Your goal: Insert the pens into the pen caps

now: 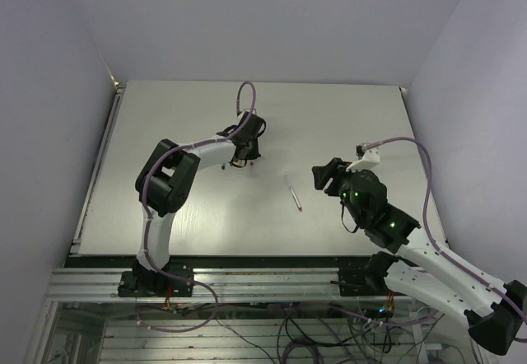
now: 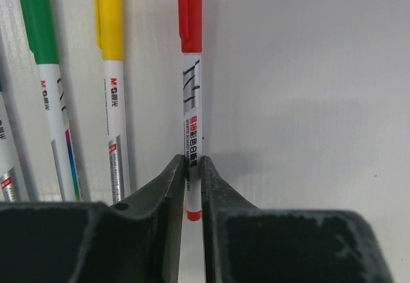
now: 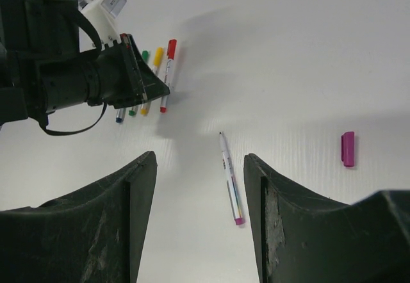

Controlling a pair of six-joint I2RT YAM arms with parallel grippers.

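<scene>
Left hand low, tight on the red-capped pen; right hand aloft and wide.

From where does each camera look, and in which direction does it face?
Top external: above, behind, facing down on the table; left arm and right arm show.
Left wrist: looks along the left gripper, shut on the red-capped pen.
Right wrist: looks past the open right gripper at the uncapped pen.
Shared: top and right wrist show that pen.

Four capped pens, magenta pen, cap apart
</scene>
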